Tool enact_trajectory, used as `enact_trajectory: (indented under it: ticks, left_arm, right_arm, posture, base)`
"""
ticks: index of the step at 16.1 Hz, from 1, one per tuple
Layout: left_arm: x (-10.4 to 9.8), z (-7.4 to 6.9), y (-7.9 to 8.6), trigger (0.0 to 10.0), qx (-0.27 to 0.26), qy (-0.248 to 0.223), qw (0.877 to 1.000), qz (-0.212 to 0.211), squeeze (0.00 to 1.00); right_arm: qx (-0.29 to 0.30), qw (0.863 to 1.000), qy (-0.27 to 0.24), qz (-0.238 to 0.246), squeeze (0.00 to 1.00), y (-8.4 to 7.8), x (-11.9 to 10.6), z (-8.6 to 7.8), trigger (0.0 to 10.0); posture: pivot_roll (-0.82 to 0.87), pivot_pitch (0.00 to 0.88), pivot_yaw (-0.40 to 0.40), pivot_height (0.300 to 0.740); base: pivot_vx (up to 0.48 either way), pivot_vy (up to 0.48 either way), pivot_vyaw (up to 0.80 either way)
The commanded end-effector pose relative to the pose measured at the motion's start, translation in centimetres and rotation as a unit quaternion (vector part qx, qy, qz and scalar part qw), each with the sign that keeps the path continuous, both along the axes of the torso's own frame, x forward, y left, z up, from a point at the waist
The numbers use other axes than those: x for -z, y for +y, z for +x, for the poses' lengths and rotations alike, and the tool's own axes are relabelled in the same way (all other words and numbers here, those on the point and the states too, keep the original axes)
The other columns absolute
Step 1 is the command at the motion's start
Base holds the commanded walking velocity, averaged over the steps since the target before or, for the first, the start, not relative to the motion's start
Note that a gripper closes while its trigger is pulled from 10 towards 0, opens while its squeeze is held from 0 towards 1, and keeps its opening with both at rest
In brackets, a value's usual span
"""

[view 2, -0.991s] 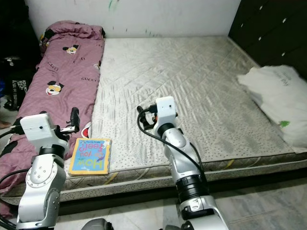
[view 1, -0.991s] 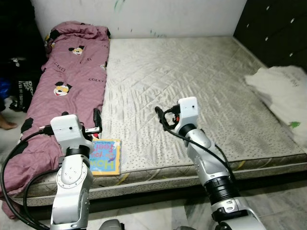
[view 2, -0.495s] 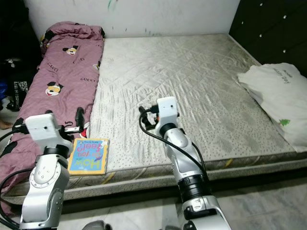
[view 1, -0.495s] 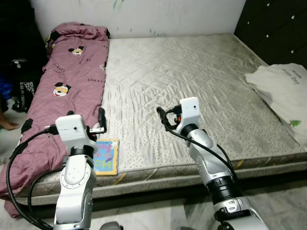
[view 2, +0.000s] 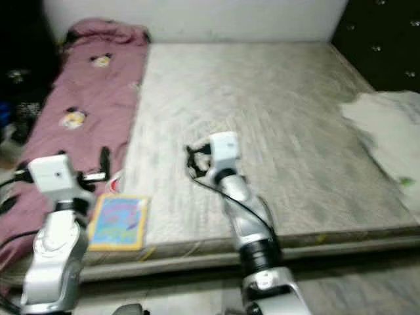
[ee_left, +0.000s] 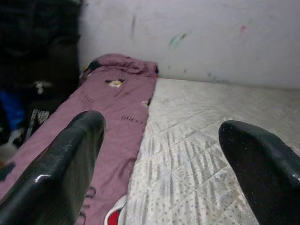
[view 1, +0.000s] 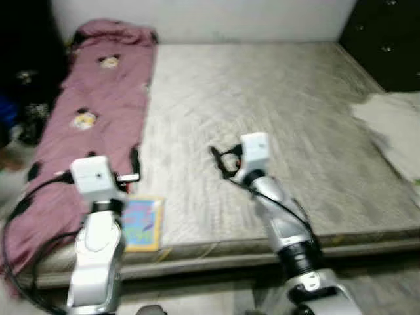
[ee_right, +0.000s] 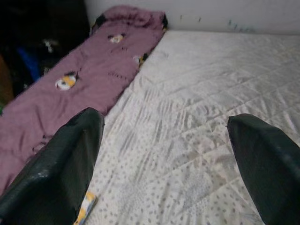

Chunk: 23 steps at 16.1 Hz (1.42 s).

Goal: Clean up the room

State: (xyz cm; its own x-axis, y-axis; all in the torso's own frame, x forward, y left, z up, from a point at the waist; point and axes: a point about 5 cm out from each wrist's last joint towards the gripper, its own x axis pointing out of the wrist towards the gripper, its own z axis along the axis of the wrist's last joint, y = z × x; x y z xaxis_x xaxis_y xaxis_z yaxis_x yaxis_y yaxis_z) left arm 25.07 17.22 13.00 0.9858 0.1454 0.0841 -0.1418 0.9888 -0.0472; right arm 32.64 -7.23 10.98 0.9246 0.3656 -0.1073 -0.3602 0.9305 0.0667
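The head views are blurred. A bare grey mattress (view 1: 262, 118) lies on a low dark bed base against a white wall (ee_left: 197, 37). Along its left side lies a purple blanket (view 1: 85, 111) with cartoon prints. Near the front left corner of the mattress, just beside the blanket, lies a colourful book (view 1: 143, 223), flat on the mattress. At the right edge of the mattress lies a white cloth (view 1: 394, 125), and behind it stands a dark, studded headboard.

The left end effector (view 1: 134, 164) hangs above the blanket's edge, just behind the book, and its two fingers (ee_left: 61, 173) are spread wide apart with nothing between them. The right end effector (view 1: 218, 161) hangs over the middle of the mattress, well apart from the book. Its fingers (ee_right: 61, 159) are also spread wide and hold nothing.
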Motion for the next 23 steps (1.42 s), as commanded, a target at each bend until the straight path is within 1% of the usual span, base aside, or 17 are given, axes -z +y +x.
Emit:
enact_trajectory:
  ticks: [1,4,6,7,8,10,18,23]
  left_arm:
    - [-0.10,0.09,-0.71,10.0,0.012,-0.003,1.000,-0.003,0.00]
    - [-0.35,0.18,-0.71,10.0,0.014,-0.012,1.000,-0.003,0.00]
    - [-0.05,0.34,-0.40,10.0,-0.008,0.004,1.000,0.001,0.00]
    - [0.13,0.34,-0.08,10.0,-0.020,0.009,1.000,-0.008,0.00]
    - [0.17,0.35,-0.10,10.0,-0.017,0.010,1.000,-0.013,0.00]
    - [0.16,0.42,-0.27,10.0,-0.009,0.011,1.000,-0.016,0.00]
    - [0.12,0.47,-0.47,10.0,-0.006,0.009,1.000,-0.024,0.00]
    - [0.08,0.51,-0.37,10.0,-0.009,0.007,1.000,-0.022,0.00]
  right_arm:
    - [0.016,1.000,0.002,-0.010,0.00,-1.19,0.26,0.15,10.0]
    - [0.016,1.000,0.002,-0.010,0.00,-1.16,0.21,0.24,10.0]
    - [0.017,1.000,0.002,-0.009,0.00,-1.14,0.18,0.32,10.0]
    - [0.017,1.000,0.003,-0.009,0.00,-1.17,0.20,0.33,10.0]
    - [0.017,1.000,0.008,-0.012,0.00,-1.20,0.32,0.36,10.0]
    - [0.018,1.000,0.009,-0.010,0.00,-1.23,0.32,0.39,10.0]
    - [0.017,1.000,0.006,-0.012,0.00,-1.34,0.29,0.42,10.0]
    - [0.016,1.000,0.007,-0.012,0.00,-1.23,0.35,0.49,10.0]
  posture:
    - [-0.02,0.000,-0.008,0.740]
    - [-0.01,0.000,-0.010,0.740]
    - [-0.02,0.000,-0.010,0.740]
    - [-0.01,0.000,-0.012,0.740]
    - [-0.01,0.000,-0.012,0.740]
    - [-0.02,0.000,-0.012,0.740]
    - [-0.02,0.000,-0.013,0.740]
    - [-0.02,0.000,-0.015,0.740]
  base:
    - [0.000,0.000,0.00]
    - [0.000,0.000,0.00]
    - [0.000,0.000,0.00]
    - [0.000,0.000,0.00]
    - [0.000,0.262,-0.80]
    - [0.000,0.480,-0.80]
    - [0.000,0.480,0.00]
    - [0.000,0.480,0.00]
